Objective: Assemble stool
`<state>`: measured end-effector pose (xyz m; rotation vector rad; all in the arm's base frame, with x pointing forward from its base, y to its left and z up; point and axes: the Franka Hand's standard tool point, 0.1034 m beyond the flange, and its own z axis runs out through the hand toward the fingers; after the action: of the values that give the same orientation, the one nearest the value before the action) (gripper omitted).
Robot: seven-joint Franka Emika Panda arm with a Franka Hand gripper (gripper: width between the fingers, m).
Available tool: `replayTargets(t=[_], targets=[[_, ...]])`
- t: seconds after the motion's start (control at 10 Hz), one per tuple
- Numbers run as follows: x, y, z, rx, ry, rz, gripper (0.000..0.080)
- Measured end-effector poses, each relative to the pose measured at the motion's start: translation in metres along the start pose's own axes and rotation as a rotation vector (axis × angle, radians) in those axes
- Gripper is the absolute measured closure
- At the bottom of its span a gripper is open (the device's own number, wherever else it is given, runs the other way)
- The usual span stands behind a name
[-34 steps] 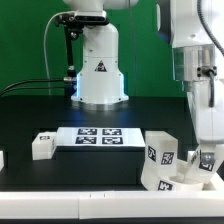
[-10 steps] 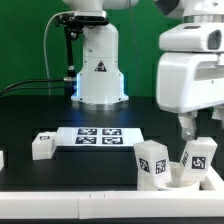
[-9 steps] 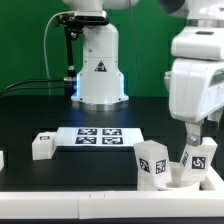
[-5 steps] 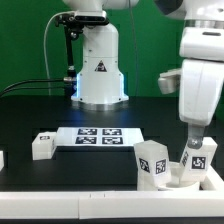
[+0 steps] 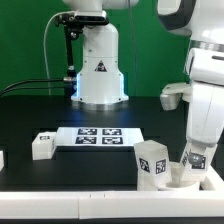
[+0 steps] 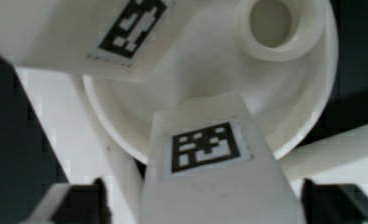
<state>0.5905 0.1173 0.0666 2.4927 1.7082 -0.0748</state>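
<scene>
The round white stool seat [image 5: 172,181] lies at the front on the exterior view's right, with two tagged white legs standing in it. My gripper [image 5: 198,163] is down over the right leg [image 5: 196,158]. The other standing leg [image 5: 152,160] is beside it. In the wrist view the right leg [image 6: 213,150] stands between my fingers [image 6: 81,204], with a small gap on each side. My gripper [image 6: 202,206] looks open around it. The seat [image 6: 252,75], an empty socket [image 6: 280,24] and the other leg [image 6: 128,32] show beyond. A loose leg [image 5: 42,145] lies on the exterior view's left.
The marker board [image 5: 100,137] lies flat mid-table beside the loose leg. The white robot base [image 5: 99,70] stands behind it. A small white piece [image 5: 2,158] shows at the left edge. The table's front edge runs just in front of the seat.
My wrist has turned about the right leg over the last second, and the hand's body swung toward the exterior view's right. The leg's tag keeps its place. The seat and other parts have not moved.
</scene>
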Motion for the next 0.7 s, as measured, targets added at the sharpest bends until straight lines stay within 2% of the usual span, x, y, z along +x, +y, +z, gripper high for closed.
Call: replayTargets(t=[0.1, 0.2, 0.3, 0.5, 0.7], targets=[[-0.0003, 0.0, 0.0002, 0.001, 0.0, 0.016, 0.0397], [-0.0003, 0.0, 0.0002, 0.001, 0.0, 0.089, 0.0397], [-0.0004, 0.0, 0.0003, 0.001, 0.0, 0.166, 0.0466], [-0.0011, 0.0006, 0.0005, 0.006, 0.0, 0.309, 0.0465], [-0.0013, 0.0079, 0.0015, 0.05, -0.013, 0.639, 0.0465]])
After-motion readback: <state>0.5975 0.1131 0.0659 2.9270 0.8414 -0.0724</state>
